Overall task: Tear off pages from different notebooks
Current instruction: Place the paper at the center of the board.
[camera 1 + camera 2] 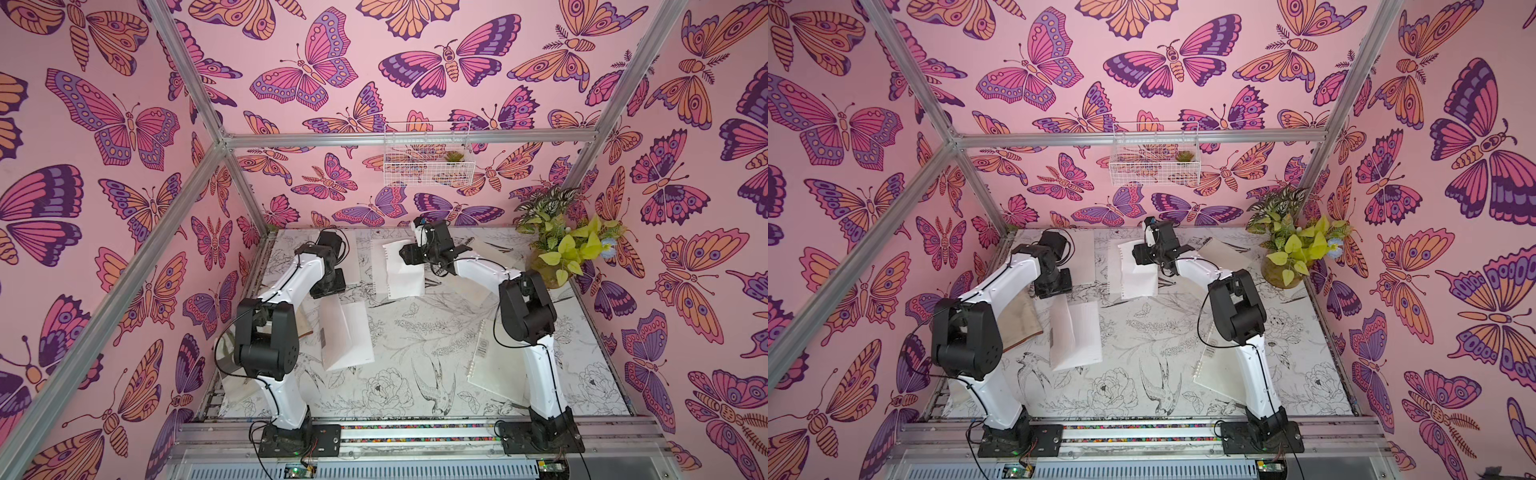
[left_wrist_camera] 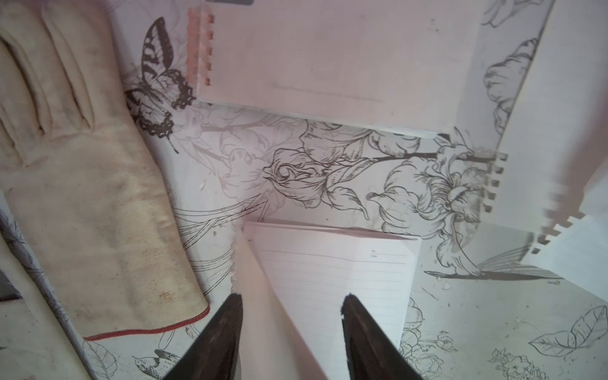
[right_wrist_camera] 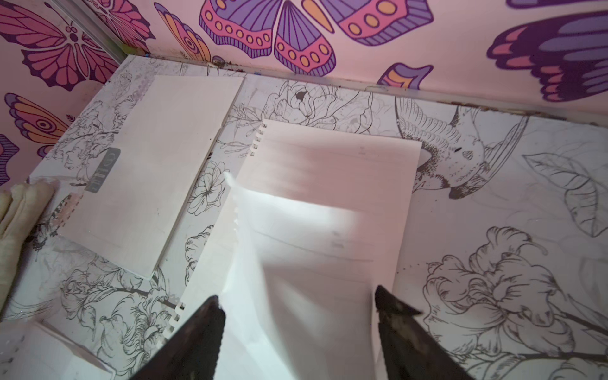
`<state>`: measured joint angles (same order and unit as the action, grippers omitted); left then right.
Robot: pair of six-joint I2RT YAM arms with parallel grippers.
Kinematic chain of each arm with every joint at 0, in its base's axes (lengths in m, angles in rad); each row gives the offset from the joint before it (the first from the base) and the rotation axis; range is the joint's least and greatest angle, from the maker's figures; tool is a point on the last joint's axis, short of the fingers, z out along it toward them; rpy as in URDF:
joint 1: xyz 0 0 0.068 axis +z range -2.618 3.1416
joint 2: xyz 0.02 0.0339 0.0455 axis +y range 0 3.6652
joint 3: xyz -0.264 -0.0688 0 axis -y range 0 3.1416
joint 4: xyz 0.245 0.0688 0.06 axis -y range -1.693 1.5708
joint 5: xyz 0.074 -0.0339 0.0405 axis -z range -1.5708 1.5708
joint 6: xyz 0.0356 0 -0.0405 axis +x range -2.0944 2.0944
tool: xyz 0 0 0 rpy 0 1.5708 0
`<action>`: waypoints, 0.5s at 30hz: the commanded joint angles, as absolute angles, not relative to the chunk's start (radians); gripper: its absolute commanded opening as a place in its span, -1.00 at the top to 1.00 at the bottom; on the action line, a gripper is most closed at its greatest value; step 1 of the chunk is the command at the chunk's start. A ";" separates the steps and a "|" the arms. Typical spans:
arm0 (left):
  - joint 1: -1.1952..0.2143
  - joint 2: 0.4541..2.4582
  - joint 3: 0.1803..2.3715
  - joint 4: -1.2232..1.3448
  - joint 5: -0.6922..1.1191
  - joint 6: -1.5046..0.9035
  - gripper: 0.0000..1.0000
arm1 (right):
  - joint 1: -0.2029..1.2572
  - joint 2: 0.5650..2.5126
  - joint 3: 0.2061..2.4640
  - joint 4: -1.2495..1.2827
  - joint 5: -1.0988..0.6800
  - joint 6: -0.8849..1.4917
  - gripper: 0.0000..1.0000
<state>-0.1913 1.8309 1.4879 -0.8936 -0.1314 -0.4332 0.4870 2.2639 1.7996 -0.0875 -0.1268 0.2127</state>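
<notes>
Holding the left gripper (image 2: 292,297) low over the floral-printed white desk (image 1: 415,328), black jaws parted, clamping nothing. Letting a thin lined white paper page (image 2: 329,279) with a ragged torn edge lie loose between them, half folded against the desk, probably dropping it here, well clear of any binding. Hanging the right gripper (image 3: 296,292) over the desk's far end, jaws spread wide, likewise gripping nothing. Apparently releasing a blurred plain white paper sheet (image 3: 296,237) with punched holes onto similar loose sheets, judging by the blur. Leaving a flat off-white ring-bound notebook (image 3: 154,171) with a grey-green label closed just beside that pile, and another pale ring-bound notebook (image 1: 490,353) flat by the right arm, presumably waiting their turn. Ignoring a cream cloth work glove (image 2: 82,164) lying nearby.
</notes>
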 commanded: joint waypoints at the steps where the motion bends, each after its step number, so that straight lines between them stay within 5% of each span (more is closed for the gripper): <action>1: -0.226 1.862 1.546 -0.925 -0.130 -0.443 -0.15 | 0.491 2.229 1.804 -0.182 -0.049 0.138 -0.74; 4: -0.252 1.893 1.582 -0.924 -0.105 -0.448 -0.21 | 0.491 2.202 1.789 -0.198 -0.053 0.127 -0.95; 6: -0.262 1.903 1.592 -0.923 -0.099 -0.452 -0.25 | 0.491 2.192 1.785 -0.231 -0.054 0.126 -0.91; 15: -0.291 1.796 1.451 -0.725 0.025 -0.484 -0.44 | 0.503 2.230 1.647 -0.183 -0.163 0.231 -0.10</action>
